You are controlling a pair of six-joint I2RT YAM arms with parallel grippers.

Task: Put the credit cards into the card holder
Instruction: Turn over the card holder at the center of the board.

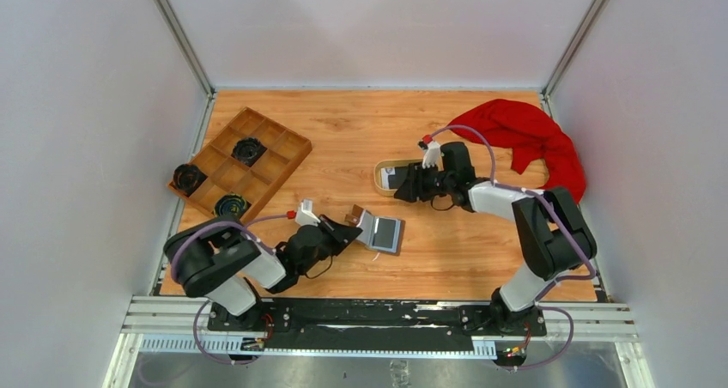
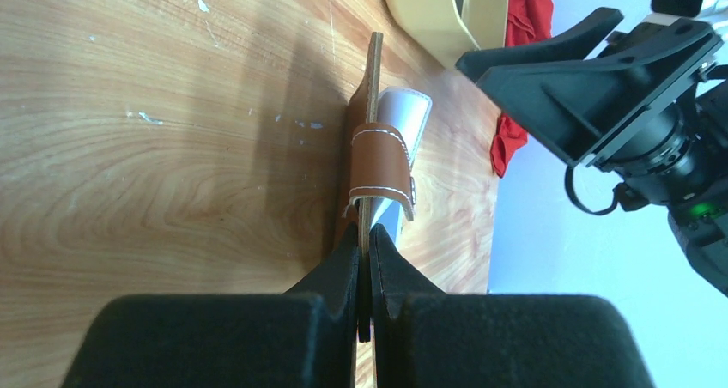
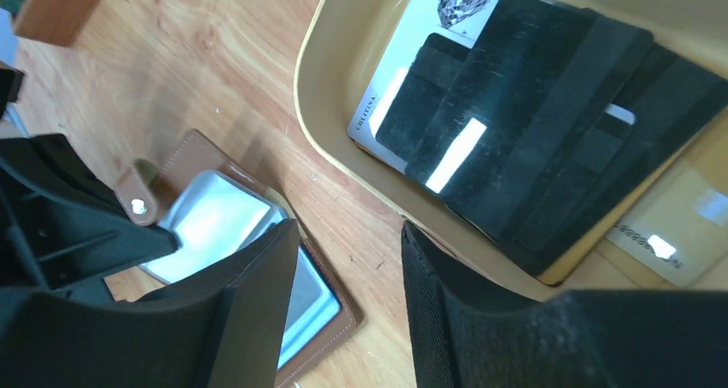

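Only from left wrist: left fingers point(image 2: 339, 268) clenched on card holder point(image 2: 378, 160) edge. Only from right wrist: cards point(image 3: 515, 122) stacked in dish point(image 3: 319, 122), right fingers point(image 3: 249, 319) spread, empty.

A wooden compartment tray point(image 1: 288, 148) sits at an angle in the upper left of the worktop point(image 1: 360, 122), close to its left edge. Three black round objects point(image 1: 249, 150) rest in separate compartments: one toward the tray's upper middle, one at its left corner, one at its lower corner. A crumpled red cloth point(image 1: 532, 135) lies at the upper right. An oval tan dish point(image 1: 378, 178) stands near the centre, well apart from the tray.
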